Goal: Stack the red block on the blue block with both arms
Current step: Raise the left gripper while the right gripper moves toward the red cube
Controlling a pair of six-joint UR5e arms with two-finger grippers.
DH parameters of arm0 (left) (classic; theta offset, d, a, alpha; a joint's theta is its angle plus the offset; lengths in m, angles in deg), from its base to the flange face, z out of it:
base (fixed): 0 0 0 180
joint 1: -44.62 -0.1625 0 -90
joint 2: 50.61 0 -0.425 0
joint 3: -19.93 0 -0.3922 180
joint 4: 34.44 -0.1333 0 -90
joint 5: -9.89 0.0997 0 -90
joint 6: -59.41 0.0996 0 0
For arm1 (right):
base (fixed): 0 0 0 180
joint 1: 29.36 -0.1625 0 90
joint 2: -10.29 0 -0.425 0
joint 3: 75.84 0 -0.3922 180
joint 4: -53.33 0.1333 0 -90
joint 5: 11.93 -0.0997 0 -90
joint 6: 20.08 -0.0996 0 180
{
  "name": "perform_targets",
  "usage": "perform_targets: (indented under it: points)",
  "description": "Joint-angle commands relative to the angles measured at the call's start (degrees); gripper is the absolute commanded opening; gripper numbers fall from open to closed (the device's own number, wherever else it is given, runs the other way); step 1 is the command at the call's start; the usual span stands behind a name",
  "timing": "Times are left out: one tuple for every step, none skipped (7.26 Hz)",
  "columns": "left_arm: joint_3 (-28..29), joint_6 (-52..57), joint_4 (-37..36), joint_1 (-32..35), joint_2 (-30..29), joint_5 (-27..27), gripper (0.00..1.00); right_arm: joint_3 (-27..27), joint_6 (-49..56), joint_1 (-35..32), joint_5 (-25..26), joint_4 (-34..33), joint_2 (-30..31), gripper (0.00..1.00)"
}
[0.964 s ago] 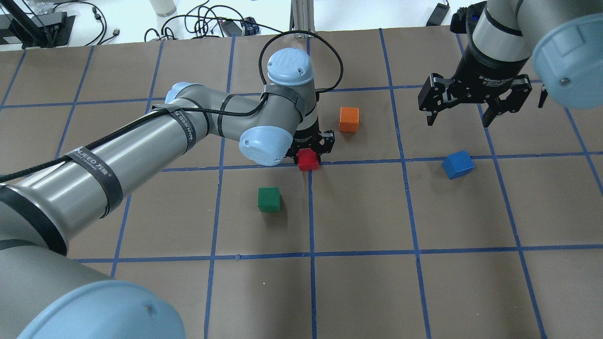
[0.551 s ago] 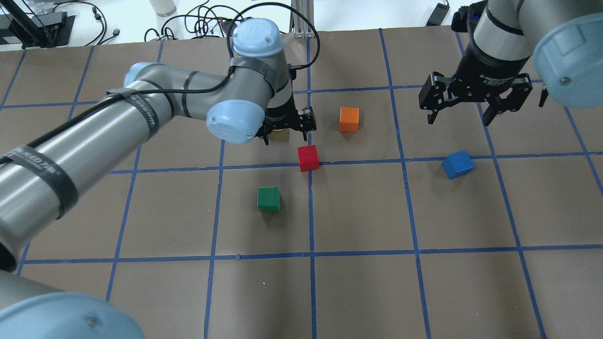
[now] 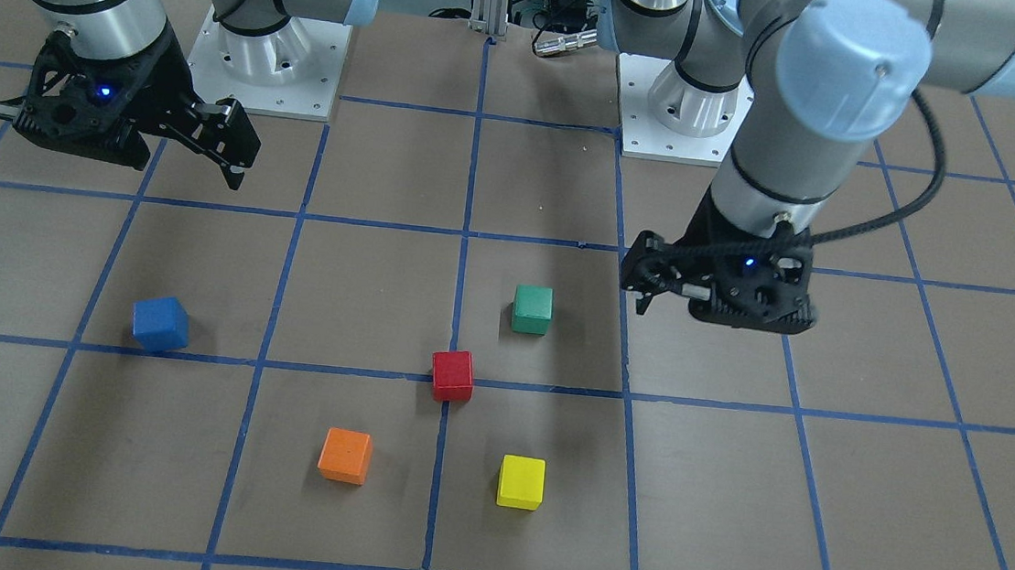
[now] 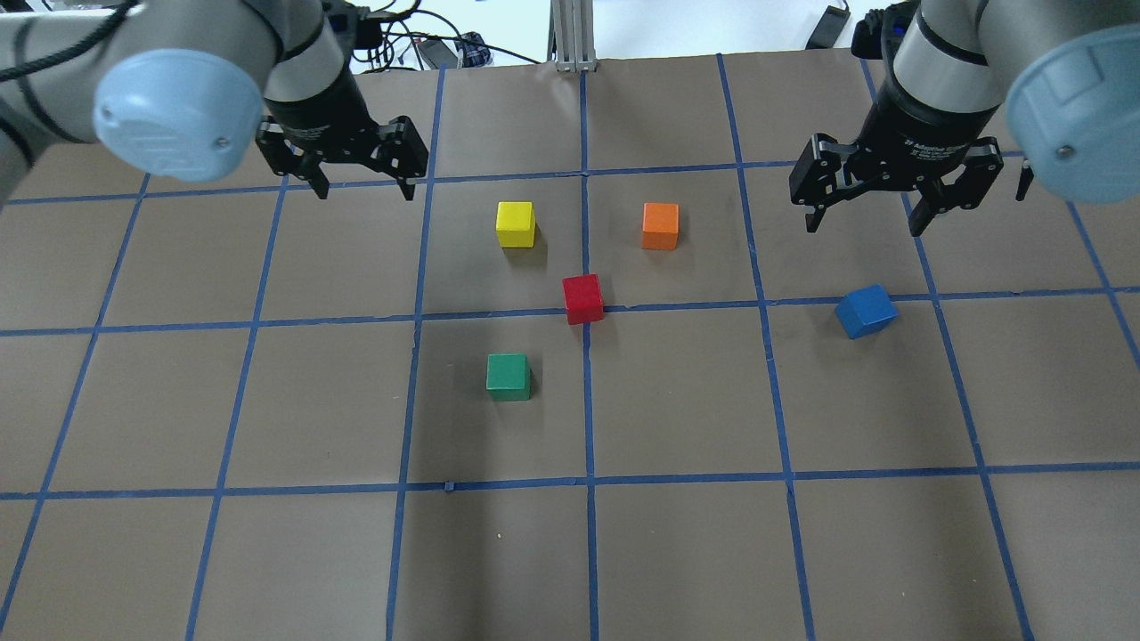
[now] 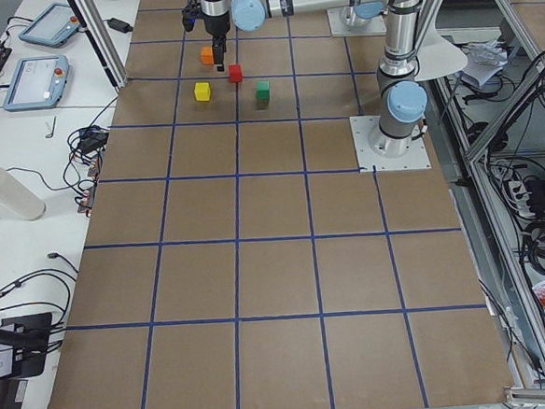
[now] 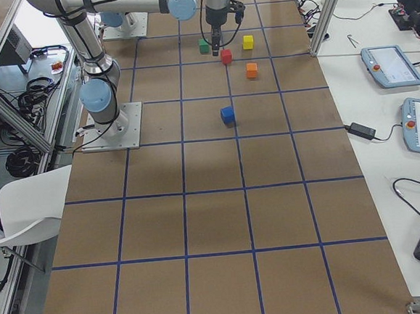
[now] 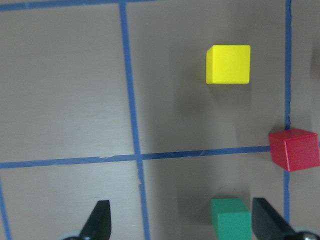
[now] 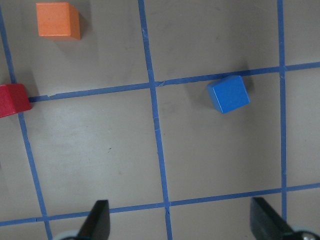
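The red block (image 4: 582,298) sits on a blue tape line near the table's middle; it also shows in the front view (image 3: 452,376) and at the right edge of the left wrist view (image 7: 295,149). The blue block (image 4: 866,311) lies turned on the table to its right, alone (image 8: 229,94). My left gripper (image 4: 365,189) is open and empty, raised far-left of the red block. My right gripper (image 4: 862,227) is open and empty, hovering just beyond the blue block.
A yellow cube (image 4: 516,223) and an orange cube (image 4: 660,225) stand just beyond the red block. A green cube (image 4: 508,376) stands nearer the robot, left of it. The brown table (image 4: 677,552) has a blue tape grid.
My left gripper has lifted off the red block and swung away to the far left, leaving the block on the table and uncovering the yellow cube. The right arm has barely moved.
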Motion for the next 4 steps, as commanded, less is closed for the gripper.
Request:
perform_targets:
  points:
    - [0.86, 2.61, 1.53, -2.96, 5.61, -2.75, 1.00, -0.07, 0.17, -0.06, -0.13, 0.51, -1.20, 1.00]
    - [-0.26, 2.61, 1.61, -2.79, 6.41, -2.33, 1.00, 0.02, 0.18, -0.15, -0.57, -0.10, -1.64, 1.00]
    - [-0.36, 2.61, 1.79, -2.96, 6.42, -1.72, 1.00, 0.81, -0.52, -0.76, -0.48, -0.63, -4.34, 1.00]
    - [0.08, 2.61, 2.40, -2.70, 5.46, -1.63, 1.00, 0.81, -0.70, -1.03, -1.44, -3.42, -6.28, 1.00]
